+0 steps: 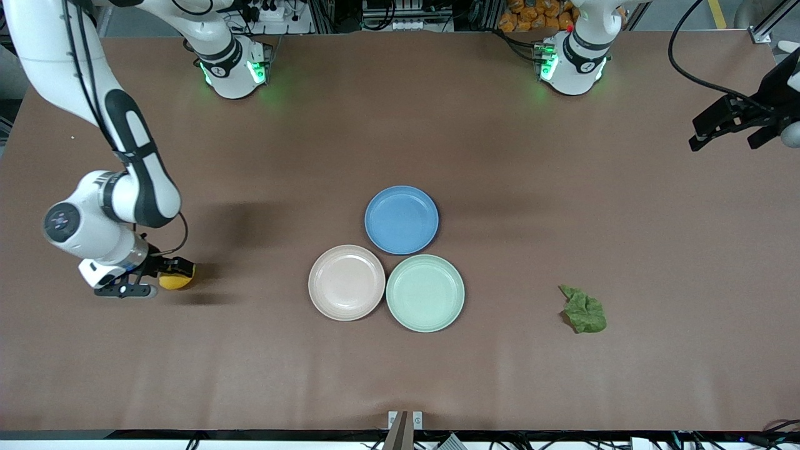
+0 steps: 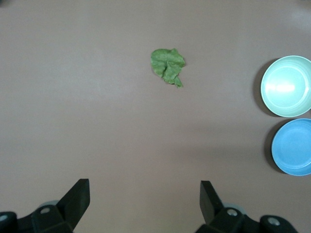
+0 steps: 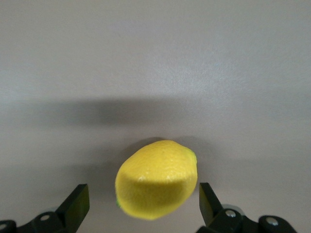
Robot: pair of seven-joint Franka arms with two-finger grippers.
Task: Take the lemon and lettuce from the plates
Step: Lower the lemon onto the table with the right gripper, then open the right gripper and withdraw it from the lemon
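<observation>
Lemon (image 3: 156, 179), oval, dimpled, between open right gripper (image 3: 141, 204) fingers; lettuce (image 1: 585, 310) crinkled.

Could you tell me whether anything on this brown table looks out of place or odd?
Nothing is spilled or damaged. The wrinkly green lettuce leaf lies on the bare table toward the left arm's end, and the oval yellow lemon sits on the table between the open right gripper's fingers. The beige-pink plate, mint plate and blue plate hold nothing.
</observation>
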